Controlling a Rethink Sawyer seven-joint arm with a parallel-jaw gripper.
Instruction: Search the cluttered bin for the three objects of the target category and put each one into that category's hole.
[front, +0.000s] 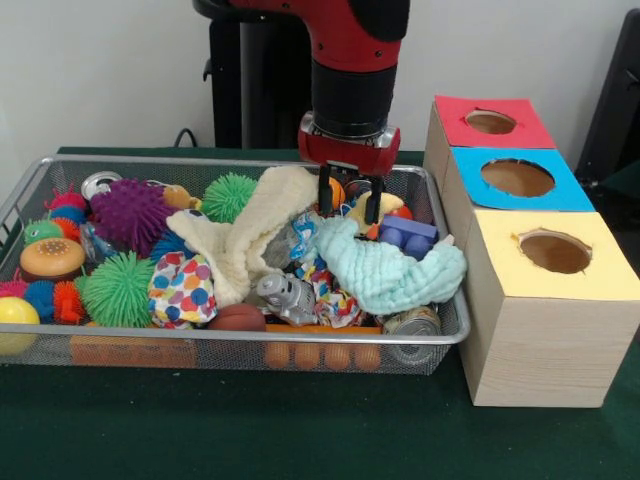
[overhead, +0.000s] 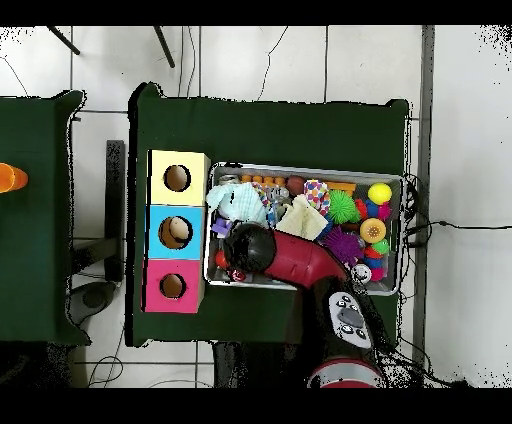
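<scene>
A: Any writing you can read? None is legible on the toys or boxes from here.

B: Your claw hangs fully open, gripping nothing, fingers dipping into the clutter at the bin's one o'clock side, just behind the mint cloth.

A: And the bin?

B: On the green table, just beside the boxes at its three o'clock. The front view shows the fingers; overhead, your arm hides them, but all three holes show: yellow, blue, pink.
</scene>
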